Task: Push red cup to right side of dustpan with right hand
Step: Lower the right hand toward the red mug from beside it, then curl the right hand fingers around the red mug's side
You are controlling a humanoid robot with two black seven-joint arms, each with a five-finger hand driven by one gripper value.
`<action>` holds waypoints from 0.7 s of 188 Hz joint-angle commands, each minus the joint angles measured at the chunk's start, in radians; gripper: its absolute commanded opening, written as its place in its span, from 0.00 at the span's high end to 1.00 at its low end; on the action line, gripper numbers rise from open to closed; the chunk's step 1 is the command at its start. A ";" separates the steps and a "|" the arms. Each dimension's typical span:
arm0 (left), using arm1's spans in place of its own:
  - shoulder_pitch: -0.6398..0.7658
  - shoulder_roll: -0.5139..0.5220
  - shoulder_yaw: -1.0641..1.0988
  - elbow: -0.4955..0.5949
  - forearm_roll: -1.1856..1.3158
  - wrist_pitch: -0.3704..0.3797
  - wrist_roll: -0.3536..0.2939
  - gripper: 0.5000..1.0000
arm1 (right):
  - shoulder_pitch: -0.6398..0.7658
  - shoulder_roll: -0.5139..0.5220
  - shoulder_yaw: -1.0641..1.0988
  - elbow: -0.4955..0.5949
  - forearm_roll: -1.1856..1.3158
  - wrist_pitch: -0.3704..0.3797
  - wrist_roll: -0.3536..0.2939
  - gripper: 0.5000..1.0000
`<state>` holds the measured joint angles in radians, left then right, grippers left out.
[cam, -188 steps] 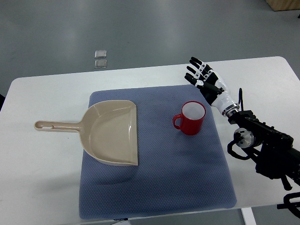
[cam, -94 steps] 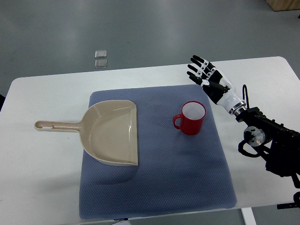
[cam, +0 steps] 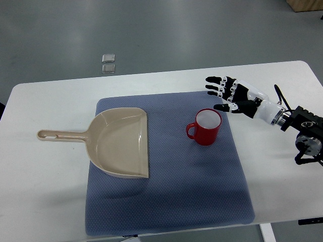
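Top view: the red cup (cam: 205, 127) is seen upright on the blue mat (cam: 202, 191), well to the right of the beige dustpan (cam: 121, 143), its handle turned left, while the right hand (cam: 233, 94) is held just beyond its rim, fingers spread and holding nothing. The cup is judged rigid, light and empty, so it should slide across the textured mat yet could tip if struck near the rim. Contact is best made low on the right wall, opposite the handle.

Table: we see a white tabletop (cam: 45, 171) with rounded corners.
Mat: we note a blue-grey mat (cam: 166, 201) on it.
Floor: we see smooth grey floor (cam: 151, 35) bearing two small square plates (cam: 108, 63).
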<state>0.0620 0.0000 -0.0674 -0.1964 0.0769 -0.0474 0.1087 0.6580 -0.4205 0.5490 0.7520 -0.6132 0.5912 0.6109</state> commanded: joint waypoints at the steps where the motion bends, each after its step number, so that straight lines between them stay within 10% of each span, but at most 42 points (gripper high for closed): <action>1: -0.001 0.000 0.000 0.000 0.000 0.000 0.000 0.00 | -0.015 -0.030 0.000 0.038 -0.034 0.009 0.000 0.13; 132: -0.001 0.000 0.000 -0.001 0.000 0.000 0.000 0.00 | -0.086 0.003 0.000 0.055 -0.183 -0.149 0.000 0.13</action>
<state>0.0614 0.0000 -0.0675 -0.1980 0.0768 -0.0475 0.1089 0.5756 -0.4209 0.5490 0.8094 -0.7961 0.4564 0.6109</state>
